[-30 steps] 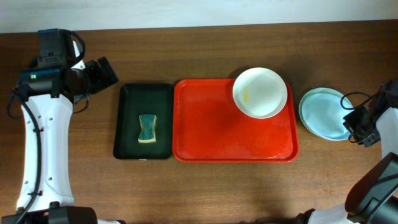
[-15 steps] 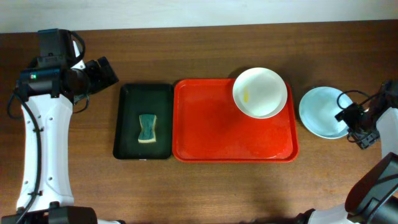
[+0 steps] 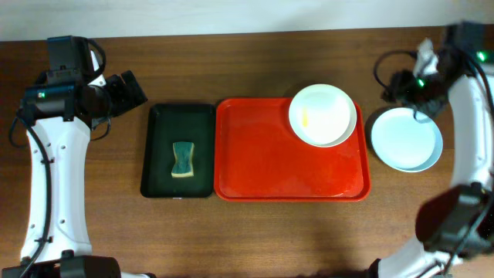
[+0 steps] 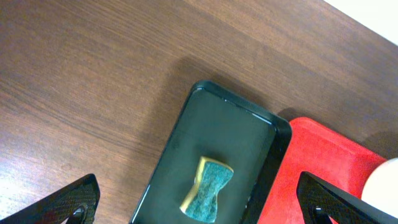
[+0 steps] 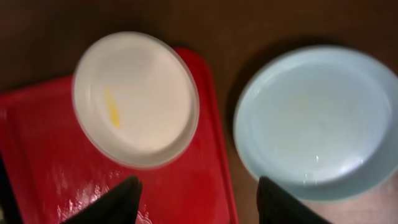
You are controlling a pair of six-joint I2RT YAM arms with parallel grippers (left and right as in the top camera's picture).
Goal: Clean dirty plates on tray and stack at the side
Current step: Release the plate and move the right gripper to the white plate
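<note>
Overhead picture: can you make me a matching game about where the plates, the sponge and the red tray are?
1. white plate
2. blue plate
3. sponge
4. red tray

A. in the dark tray
B. on the bare table, right of the red tray
C. between the dark tray and the blue plate
D. on the red tray, with a yellow smear

Pairs: 1-D, 2-B, 3-A, 4-C

Lab-style robot workbench, wooden table (image 3: 255,232), white arms (image 3: 54,170) at either side, pale wall (image 3: 231,15)
</note>
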